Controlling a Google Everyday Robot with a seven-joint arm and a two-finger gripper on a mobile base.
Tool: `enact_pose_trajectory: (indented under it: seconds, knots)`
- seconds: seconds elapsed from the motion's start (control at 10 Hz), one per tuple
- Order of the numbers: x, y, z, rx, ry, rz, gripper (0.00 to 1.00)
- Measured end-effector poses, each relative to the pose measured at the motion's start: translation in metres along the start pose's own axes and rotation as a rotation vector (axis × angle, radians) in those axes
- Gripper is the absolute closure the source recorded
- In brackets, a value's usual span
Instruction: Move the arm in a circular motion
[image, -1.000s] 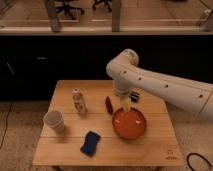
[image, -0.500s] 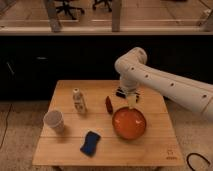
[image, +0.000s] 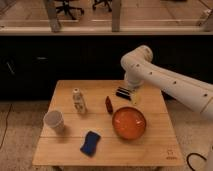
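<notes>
Over table (image: 150, 150) rear edge | arm (image: 170, 85) gripper (image: 126, 94) hovers, grip state unclear | orange bowl (image: 129, 123) bare inside | white cup (image: 54, 121) contents hidden

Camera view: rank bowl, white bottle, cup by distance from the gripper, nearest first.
The gripper hangs over the back of the table.
1. bowl, just in front of it
2. white bottle, mid-table, image left
3. cup, front, far image left

The gripper (image: 123, 93) hangs over the wooden table (image: 150, 150), near its far edge. Behind the gripper stands a dark cabinet (image: 60, 60), with chairs (image: 67, 6) beyond and pale floor (image: 15, 132) below.
</notes>
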Motion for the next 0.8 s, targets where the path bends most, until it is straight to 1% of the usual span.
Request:
enact_pose_trajectory:
  seconds: [0.1, 0.2, 0.5, 0.6, 0.8]
  knots:
    - [0.003, 0.001, 0.002, -0.003, -0.003, 0.006, 0.20]
    - [0.006, 0.001, 0.004, -0.004, -0.015, 0.013, 0.20]
    - [0.040, 0.001, 0.009, 0.001, -0.018, 0.049, 0.20]
    - [0.048, 0.003, 0.012, -0.002, -0.020, 0.062, 0.20]
    - [0.053, 0.005, 0.015, -0.001, -0.028, 0.071, 0.20]
